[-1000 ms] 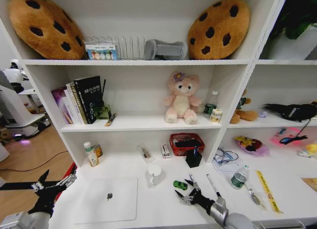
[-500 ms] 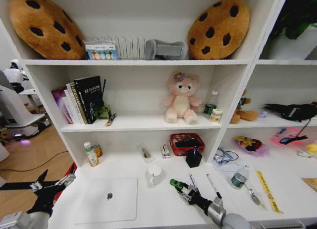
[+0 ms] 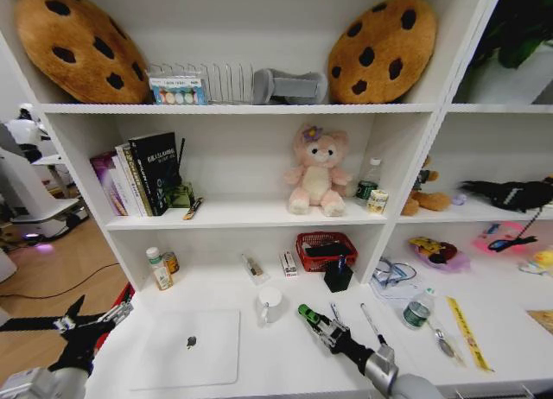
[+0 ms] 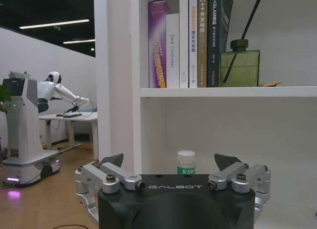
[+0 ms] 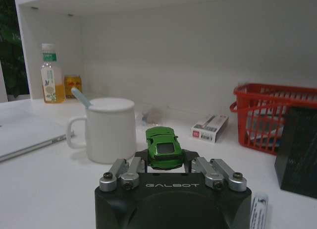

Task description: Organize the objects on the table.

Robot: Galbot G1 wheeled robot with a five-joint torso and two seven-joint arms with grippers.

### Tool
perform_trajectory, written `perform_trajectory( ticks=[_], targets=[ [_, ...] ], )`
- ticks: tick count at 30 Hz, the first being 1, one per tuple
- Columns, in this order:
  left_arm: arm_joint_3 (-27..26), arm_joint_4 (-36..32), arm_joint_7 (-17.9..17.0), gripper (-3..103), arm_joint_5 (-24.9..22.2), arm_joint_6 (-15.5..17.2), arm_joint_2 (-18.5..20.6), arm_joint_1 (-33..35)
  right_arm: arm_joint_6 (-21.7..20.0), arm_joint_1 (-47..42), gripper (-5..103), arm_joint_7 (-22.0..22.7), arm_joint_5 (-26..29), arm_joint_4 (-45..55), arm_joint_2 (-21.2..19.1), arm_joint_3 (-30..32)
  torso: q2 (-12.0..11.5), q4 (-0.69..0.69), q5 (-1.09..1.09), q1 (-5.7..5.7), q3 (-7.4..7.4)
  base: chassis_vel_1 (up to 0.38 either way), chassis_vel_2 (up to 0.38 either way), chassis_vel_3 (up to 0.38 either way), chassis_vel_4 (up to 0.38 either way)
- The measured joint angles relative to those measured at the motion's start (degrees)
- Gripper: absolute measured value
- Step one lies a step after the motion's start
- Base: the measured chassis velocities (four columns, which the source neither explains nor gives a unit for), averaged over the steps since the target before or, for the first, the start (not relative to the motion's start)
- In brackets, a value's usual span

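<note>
The green toy car (image 3: pixel 304 312) is pinched between the fingers of my right gripper (image 3: pixel 309 316), low over the white table (image 3: pixel 276 369) and just right of the mug. In the right wrist view the car (image 5: pixel 162 147) sits nose-out between the closed fingers of the right gripper (image 5: pixel 163 162). The silver laptop (image 3: pixel 186 347) lies shut at the front left. Two pens (image 3: pixel 371 323) lie right of the gripper. My left gripper (image 3: pixel 86 323) hangs open off the table's left end, and the left wrist view shows this left gripper (image 4: pixel 171 165) holding nothing.
A white mug (image 3: pixel 270 304) with a spoon stands close to the car. A red basket (image 3: pixel 326 248) and a black box (image 3: pixel 338 276) sit behind it. A water bottle (image 3: pixel 417 311) and a yellow strip (image 3: pixel 467 330) lie at the right, and a juice bottle (image 3: pixel 158 269) at the back left.
My right gripper shut on the green car. The car now sits slightly farther left and back. The left arm has not moved.
</note>
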Motion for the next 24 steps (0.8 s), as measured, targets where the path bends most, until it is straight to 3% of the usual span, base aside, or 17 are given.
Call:
perform_trajectory(
  ticks=[3,8,17,24],
  targets=[
    [0.7,0.3,0.0,100,0.5,-0.2,-0.1,-0.5,0.5,-4.8,35,0.5,1.2,10.4,-0.6,7.1,0.0,-0.01,-0.02,0.0,-0.01,0.0,0.0,0.0,0.0],
    [0.8,0.1,0.3,100,0.6,-0.5,-0.3,-0.4,-2.0,-1.7,35,3.1,4.7,16.3,-0.4,8.3,0.0,0.01,-0.02,-0.01,0.0,0.0,0.0,0.0,0.0],
    [0.5,-0.8,2.1,100,2.3,-3.5,-1.9,2.3,-14.7,17.8,35,12.6,19.6,21.5,0.9,4.3,0.0,0.01,0.0,0.0,0.0,0.0,0.0,0.0,0.0],
    [1.0,-1.2,3.8,100,3.9,-5.3,-3.3,4.1,-17.2,30.2,35,13.8,24.7,19.0,-0.8,-1.2,0.0,0.01,0.0,0.0,0.0,0.0,0.0,0.0,0.0]
  ],
)
